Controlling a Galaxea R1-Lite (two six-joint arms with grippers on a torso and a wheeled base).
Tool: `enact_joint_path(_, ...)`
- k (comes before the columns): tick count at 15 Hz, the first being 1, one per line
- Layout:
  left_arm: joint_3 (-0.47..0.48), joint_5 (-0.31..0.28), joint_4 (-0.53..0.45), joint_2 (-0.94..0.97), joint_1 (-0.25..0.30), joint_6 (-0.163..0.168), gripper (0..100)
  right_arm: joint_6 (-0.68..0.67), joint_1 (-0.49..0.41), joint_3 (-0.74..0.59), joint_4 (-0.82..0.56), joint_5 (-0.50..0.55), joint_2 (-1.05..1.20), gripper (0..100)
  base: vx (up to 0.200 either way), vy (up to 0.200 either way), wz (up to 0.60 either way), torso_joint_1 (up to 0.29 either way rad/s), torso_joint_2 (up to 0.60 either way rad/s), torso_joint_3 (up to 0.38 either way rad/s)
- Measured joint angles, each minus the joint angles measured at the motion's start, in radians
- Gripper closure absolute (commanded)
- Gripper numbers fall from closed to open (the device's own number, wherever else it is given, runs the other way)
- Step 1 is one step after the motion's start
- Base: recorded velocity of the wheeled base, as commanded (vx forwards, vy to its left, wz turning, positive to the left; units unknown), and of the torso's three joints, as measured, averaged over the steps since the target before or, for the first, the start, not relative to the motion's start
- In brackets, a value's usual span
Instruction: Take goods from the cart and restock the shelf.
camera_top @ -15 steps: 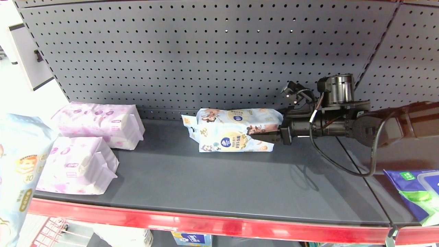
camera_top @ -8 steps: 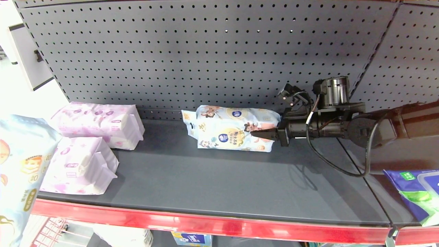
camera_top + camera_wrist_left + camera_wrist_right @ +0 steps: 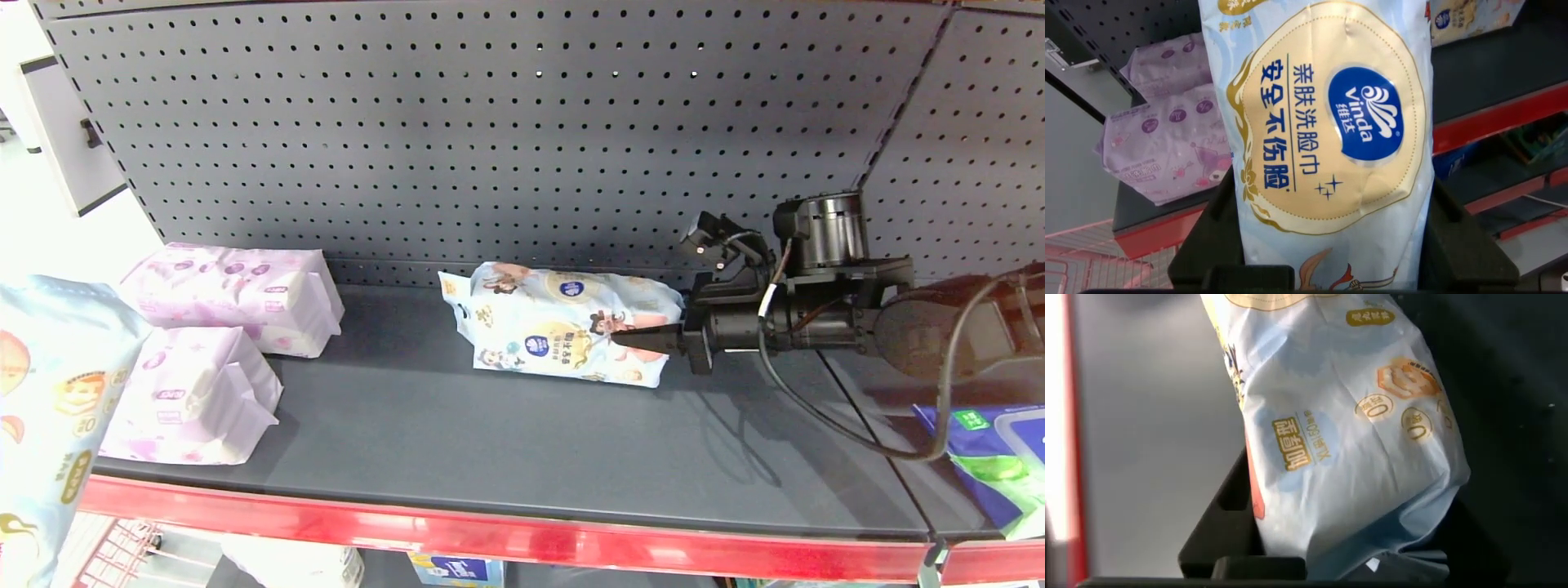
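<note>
Clamping right pincer (image 3: 645,339) on mid-shelf pack (image 3: 563,331); left pincer (image 3: 1335,233) holding second pack (image 3: 1331,122) off-edge.

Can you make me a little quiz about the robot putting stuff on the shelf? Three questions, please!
1. True or false: the right gripper holds nothing.
2. Where do the pink packs lie? A: at the robot's left end of the shelf. B: behind the right gripper. C: stacked on the light-blue pack.
3. Fill the gap: the shelf's front edge is ___.
Key: 1 false, it grips the light-blue pack. 2 A. 3 red.
</note>
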State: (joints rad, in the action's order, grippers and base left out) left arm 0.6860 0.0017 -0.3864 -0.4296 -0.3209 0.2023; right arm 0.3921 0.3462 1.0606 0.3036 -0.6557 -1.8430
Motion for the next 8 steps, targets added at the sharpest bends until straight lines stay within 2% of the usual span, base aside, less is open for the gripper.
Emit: enact_joint_path(8,0.003,-0.017,0.029,-0.024,0.000,0.000,100,0.004,0.068,-0.204,0.003,0.048,0.176,100,0.000,0.000,0.00,0.000,0.00,0.000)
